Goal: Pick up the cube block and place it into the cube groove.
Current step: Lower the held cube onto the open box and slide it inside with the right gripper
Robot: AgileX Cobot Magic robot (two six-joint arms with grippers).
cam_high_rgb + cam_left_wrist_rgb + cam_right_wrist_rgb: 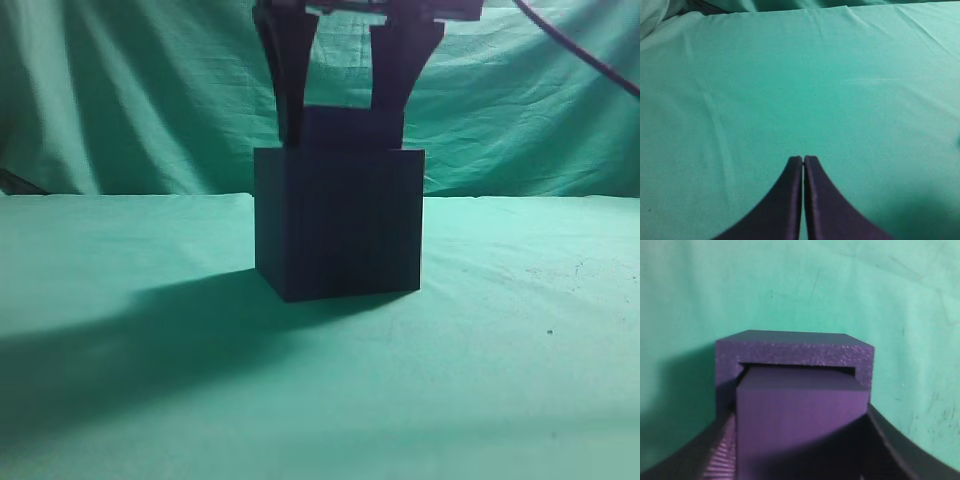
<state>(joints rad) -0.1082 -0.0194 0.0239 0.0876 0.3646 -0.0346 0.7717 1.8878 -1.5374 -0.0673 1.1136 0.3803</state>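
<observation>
The cube groove (340, 225) is a large near-black box standing mid-table on the green cloth; its thick rim shows in the right wrist view (795, 352). My right gripper (345, 125) comes down from above and is shut on the cube block (345, 128), a smaller purple cube (800, 415) whose lower part sits inside the groove's opening. The block's top still stands above the rim. My left gripper (803, 159) is shut and empty over bare cloth, away from both things.
Green cloth (520, 330) covers the table and hangs as a backdrop (120, 90). A black cable (585, 50) crosses the upper right. The box casts a broad shadow to the front left (130, 350).
</observation>
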